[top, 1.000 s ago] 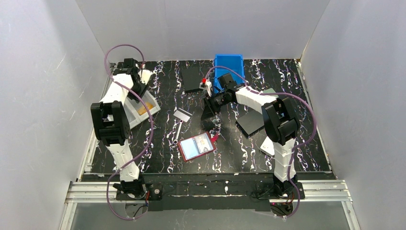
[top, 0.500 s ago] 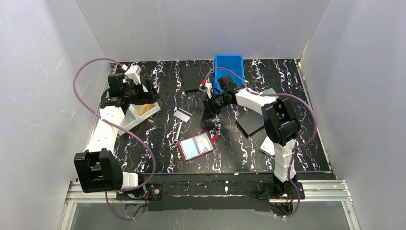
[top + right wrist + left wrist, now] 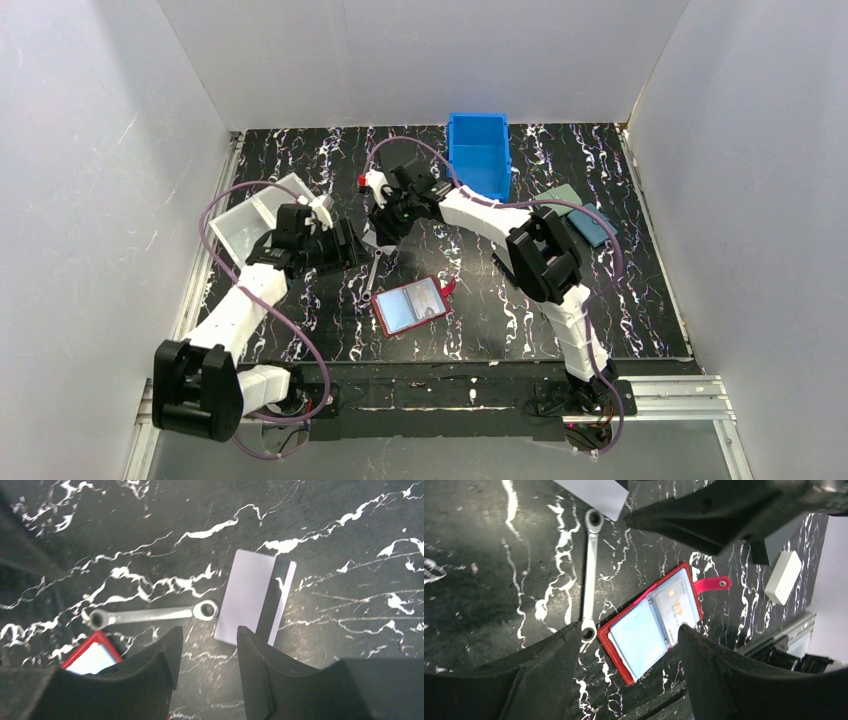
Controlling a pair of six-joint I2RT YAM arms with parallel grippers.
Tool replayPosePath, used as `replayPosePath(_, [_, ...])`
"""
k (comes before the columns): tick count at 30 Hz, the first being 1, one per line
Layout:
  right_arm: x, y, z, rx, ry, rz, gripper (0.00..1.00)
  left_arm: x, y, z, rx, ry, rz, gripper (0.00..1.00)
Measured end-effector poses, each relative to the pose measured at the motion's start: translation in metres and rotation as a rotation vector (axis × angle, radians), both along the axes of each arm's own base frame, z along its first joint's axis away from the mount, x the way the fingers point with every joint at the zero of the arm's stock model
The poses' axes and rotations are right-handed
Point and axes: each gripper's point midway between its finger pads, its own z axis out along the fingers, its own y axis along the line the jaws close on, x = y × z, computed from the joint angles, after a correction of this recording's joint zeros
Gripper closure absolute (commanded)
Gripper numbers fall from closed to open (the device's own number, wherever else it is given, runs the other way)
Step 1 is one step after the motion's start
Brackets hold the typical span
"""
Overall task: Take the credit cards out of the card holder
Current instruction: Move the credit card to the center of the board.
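Note:
The red card holder point(image 3: 410, 305) lies open on the table, pale blue pockets up, its snap tab to the right. In the left wrist view point(image 3: 649, 627) a pale card with orange lettering point(image 3: 676, 607) sits in its right pocket. A whitish card with a dark stripe point(image 3: 247, 597) lies loose beside a wrench point(image 3: 152, 614). My left gripper point(image 3: 345, 250) is open and empty off to the holder's back left. My right gripper point(image 3: 383, 222) is open and empty just above the loose card point(image 3: 210, 632). No orange card shows.
A white tray point(image 3: 250, 215) stands at the back left and a blue bin point(image 3: 480, 150) at the back. A teal wallet point(image 3: 560, 195) and a blue wallet point(image 3: 592, 227) lie at the right. A small white block point(image 3: 783, 576) lies right of the holder.
My left arm swung from the white tray down toward the middle, beside the wrench. My right gripper moved left from near the blue bin to over the loose whitish card.

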Motion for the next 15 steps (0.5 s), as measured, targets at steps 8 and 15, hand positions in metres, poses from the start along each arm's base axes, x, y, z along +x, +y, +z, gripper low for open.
replayPosePath(8, [0.019, 0.006, -0.043, -0.114, -0.039, -0.08, 0.3, -0.01, 0.017, -0.01, 0.032, 0.035, 0.129, 0.37])
replayPosePath(15, [0.03, -0.005, -0.046, -0.203, -0.146, -0.079, 0.23, -0.025, 0.022, -0.035, 0.052, 0.148, 0.175, 0.37])
